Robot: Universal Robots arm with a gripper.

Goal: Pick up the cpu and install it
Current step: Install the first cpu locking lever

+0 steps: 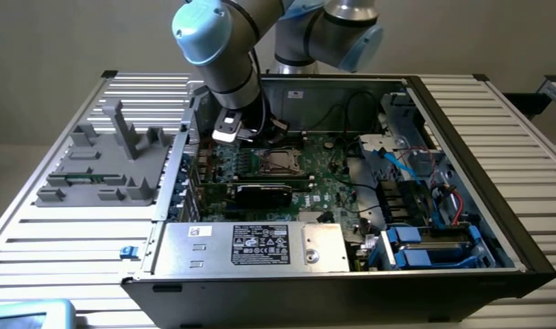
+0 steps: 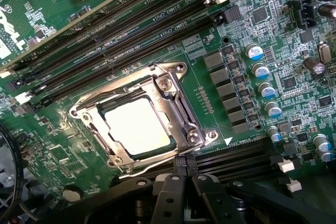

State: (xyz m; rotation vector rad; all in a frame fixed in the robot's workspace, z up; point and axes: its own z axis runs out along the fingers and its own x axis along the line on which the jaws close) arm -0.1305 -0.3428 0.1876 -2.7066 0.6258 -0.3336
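Observation:
The cpu [image 2: 137,127] is a pale, shiny square lying flat inside the metal frame of the socket [image 2: 181,124] on the green motherboard [image 2: 247,103]. In the exterior view the socket [image 1: 280,162] sits mid-board inside the open computer case, with a light square at its centre. My gripper [image 2: 185,172] hovers just off one edge of the socket, its two black fingers [image 2: 169,190] pressed together with nothing between them. From outside, the gripper [image 1: 264,137] hangs under the arm's wrist, just above the socket.
Long black memory slots [image 2: 131,30] run beside the socket and capacitors [image 2: 262,77] line another side. A black card [image 1: 264,193] stands in front of the socket. A silver power supply [image 1: 250,247], blue drive bays [image 1: 433,248] and cables crowd the case. A grey fixture [image 1: 104,168] stands outside it.

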